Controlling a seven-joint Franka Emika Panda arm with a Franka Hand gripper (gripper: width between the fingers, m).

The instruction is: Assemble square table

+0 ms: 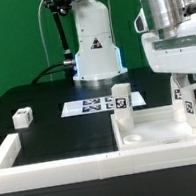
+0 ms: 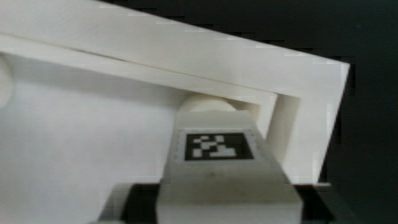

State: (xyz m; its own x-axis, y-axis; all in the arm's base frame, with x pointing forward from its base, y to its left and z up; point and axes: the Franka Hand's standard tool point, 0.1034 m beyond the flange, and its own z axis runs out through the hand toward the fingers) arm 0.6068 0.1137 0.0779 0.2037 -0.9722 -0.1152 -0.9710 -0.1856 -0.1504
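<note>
Black table [image 1: 61,136]; hand [image 1: 195,105] clamped on leg [image 2: 214,118] at tabletop [image 2: 89,130] corner; leg's tag [image 2: 215,146] black-white pattern.

A robotics lab: a black desk [image 1: 60,131] fenced by a white rail [image 1: 56,173], a green backdrop [image 1: 12,37] at twelve o'clock, a white robot base [image 1: 92,48] and the tagged marker board [image 1: 90,105] before it.

- No readable words or numbers.
- Dark triangle sign [image 1: 95,44] on the robot base [image 1: 96,64].
- Black-white tags on the marker board [image 1: 87,106] before that base, and on the leg block [image 2: 214,135].
</note>
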